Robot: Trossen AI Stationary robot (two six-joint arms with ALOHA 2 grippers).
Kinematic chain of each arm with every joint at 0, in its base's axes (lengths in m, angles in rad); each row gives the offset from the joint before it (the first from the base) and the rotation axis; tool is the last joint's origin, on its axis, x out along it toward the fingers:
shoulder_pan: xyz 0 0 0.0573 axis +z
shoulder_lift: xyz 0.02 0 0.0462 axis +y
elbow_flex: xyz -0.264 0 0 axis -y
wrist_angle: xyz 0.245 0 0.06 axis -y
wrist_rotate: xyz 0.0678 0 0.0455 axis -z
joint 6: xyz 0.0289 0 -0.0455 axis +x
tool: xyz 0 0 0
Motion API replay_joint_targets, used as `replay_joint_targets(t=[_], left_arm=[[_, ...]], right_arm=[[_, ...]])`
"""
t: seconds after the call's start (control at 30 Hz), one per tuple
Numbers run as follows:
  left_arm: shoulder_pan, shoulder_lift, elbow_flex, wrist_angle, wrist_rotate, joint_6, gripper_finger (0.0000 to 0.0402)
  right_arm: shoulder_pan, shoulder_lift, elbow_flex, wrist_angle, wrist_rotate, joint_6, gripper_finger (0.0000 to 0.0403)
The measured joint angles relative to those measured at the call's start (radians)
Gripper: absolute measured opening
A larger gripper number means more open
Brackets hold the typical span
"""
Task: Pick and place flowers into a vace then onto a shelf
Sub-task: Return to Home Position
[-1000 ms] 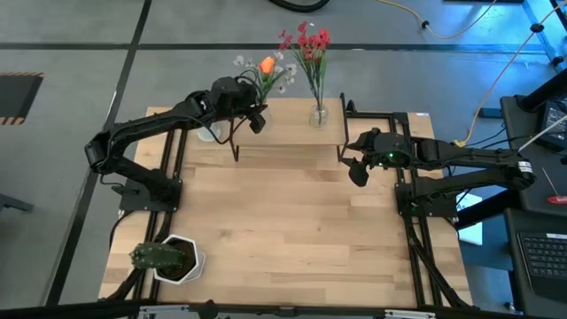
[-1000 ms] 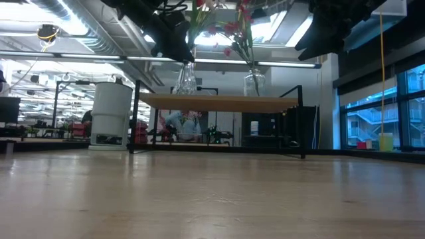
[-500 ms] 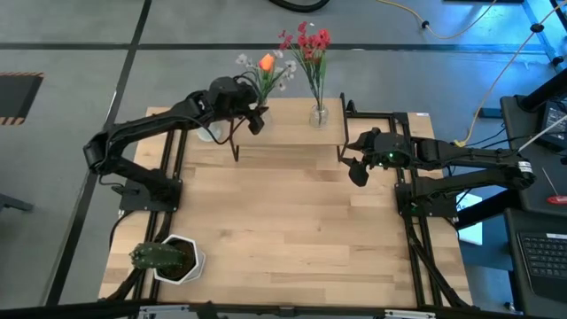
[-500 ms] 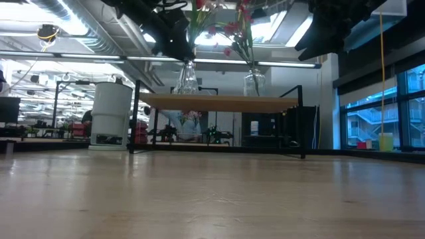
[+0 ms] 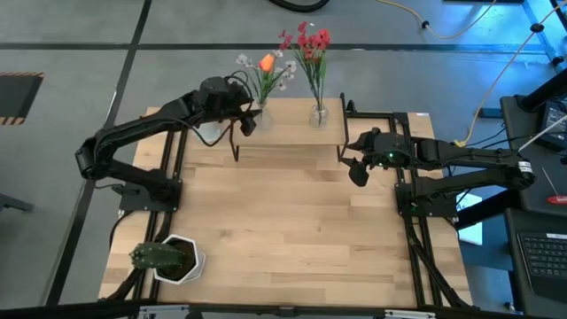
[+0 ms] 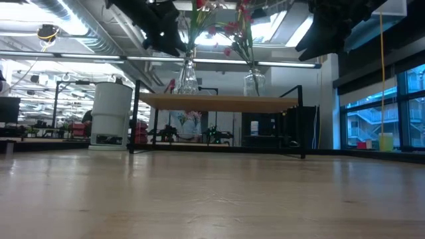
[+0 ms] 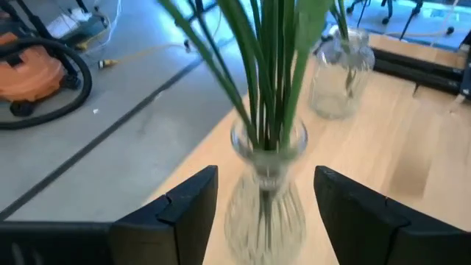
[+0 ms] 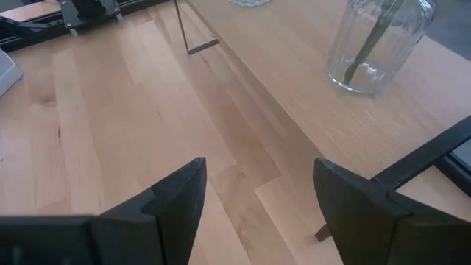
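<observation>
Finds the left gripper [image 5: 247,121] spread wide and empty at the left end of the shelf [image 5: 283,133], just short of the clear vase [image 7: 265,206] holding the orange and white flowers [image 5: 264,66]. Notes, further right on the shelf, a second vase [image 5: 318,115] with the red flowers [image 5: 310,42]. Finds the right gripper [image 5: 356,168] off the shelf's right front corner, above the table [image 5: 283,230], wide and empty.

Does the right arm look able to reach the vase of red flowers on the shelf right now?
Probably yes: the right end effector hangs open beside the shelf, and nothing stands between it and that vase.
</observation>
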Motion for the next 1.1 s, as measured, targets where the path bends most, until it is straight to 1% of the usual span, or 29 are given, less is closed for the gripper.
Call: replay_joint_targets(t=[0.2, 0.27, 0.37, 0.47, 0.57, 0.7, 0.8, 0.87, 0.9, 1.0, 1.1], left_arm=[[-0.003, -0.064, 0.000, -0.125, 0.040, -0.022, 0.0219], [-0.004, -0.097, 0.000, -0.160, 0.068, -0.057, 0.0219], [-0.004, -0.156, 0.000, -0.190, 0.107, -0.152, 0.0219], [-0.004, -0.212, 0.000, -0.206, 0.107, -0.218, 0.0219], [-0.004, -0.262, -0.001, -0.242, 0.102, -0.228, 0.0219], [-0.026, -0.367, -0.059, -0.209, 0.097, -0.198, 0.0219], [-0.049, -0.485, -0.146, -0.152, 0.103, -0.203, 0.0219], [-0.058, -0.572, -0.229, -0.064, 0.103, -0.205, 0.0219], [-0.063, -0.612, -0.273, -0.014, 0.110, -0.220, 0.0219], [-0.068, -0.726, -0.407, 0.111, 0.175, -0.272, 0.0219], [-0.067, -0.823, -0.515, 0.165, 0.201, -0.324, 0.0219]], right_arm=[[0.000, 0.000, 0.000, -0.001, -0.001, 0.003, 0.0251], [0.000, 0.000, 0.000, -0.002, -0.002, 0.004, 0.0251], [0.000, 0.000, 0.000, -0.002, -0.002, 0.006, 0.0251], [0.000, 0.000, 0.000, -0.004, -0.002, 0.002, 0.0251], [0.000, 0.000, 0.000, -0.014, -0.002, 0.037, 0.0251], [-0.025, -0.025, -0.001, -0.015, -0.008, 0.059, 0.0251], [-0.028, -0.068, -0.002, -0.001, -0.015, 0.055, 0.0251], [-0.026, -0.113, -0.038, 0.073, -0.022, 0.032, 0.0251], [-0.026, -0.138, -0.071, 0.145, -0.024, 0.023, 0.0251], [-0.032, -0.198, -0.196, 0.416, -0.094, -0.004, 0.0251], [-0.041, -0.249, -0.298, 0.544, -0.144, -0.014, 0.0251]])
